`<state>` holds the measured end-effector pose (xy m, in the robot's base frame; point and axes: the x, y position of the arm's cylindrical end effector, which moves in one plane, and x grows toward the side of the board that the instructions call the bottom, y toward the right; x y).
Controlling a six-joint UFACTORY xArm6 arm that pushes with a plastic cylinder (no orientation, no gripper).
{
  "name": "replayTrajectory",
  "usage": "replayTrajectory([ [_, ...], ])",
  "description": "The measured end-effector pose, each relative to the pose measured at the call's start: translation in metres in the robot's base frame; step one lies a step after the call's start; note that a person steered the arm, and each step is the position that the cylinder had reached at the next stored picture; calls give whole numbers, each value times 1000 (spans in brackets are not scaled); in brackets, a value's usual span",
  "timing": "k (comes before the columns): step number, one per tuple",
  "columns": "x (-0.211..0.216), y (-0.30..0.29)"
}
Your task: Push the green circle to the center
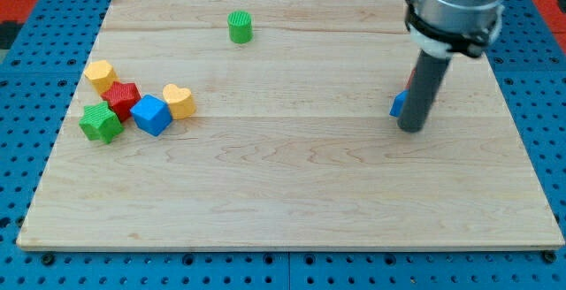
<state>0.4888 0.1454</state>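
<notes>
Green circle (240, 26), a short ribbed cylinder, stands upright near the view's top edge of the wooden board (292, 193), a little left of the middle line and well apart from every other block. Nothing touches it.

Far off toward the view's left sits a cluster of five blocks. A yellow block (101, 75), roughly hexagonal, lies uppermost in that group; just below it, touching or nearly so, is a red star (123, 98). A green star (101, 123) lies at the cluster's lower left, against the red one. A blue cube (152, 115) sits right of the red star, and a yellow heart (179, 101) rests against the cube's upper right side.

On the view's right, my tip (411, 128) rests on the board, well away from the green circle and lower in the view. The rod rises from it to a wide grey collar at the view's top right. Directly beside the rod, on its left, a blue block (400, 104) peeks out, mostly hidden, so its shape cannot be told; a sliver of red block (410, 81) shows above it, also largely covered. The arm has no fingers to open or close, only the rod.

The board lies on a blue perforated surface (35, 25). No writing, labels or brand marks can be read anywhere.
</notes>
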Motion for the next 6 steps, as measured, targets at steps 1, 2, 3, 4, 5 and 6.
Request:
replayTrajectory([
  [1, 38, -88],
  [2, 61, -181],
  [3, 4, -215],
  [4, -101, -204],
  [5, -139, -231],
  [6, -150, -283],
])
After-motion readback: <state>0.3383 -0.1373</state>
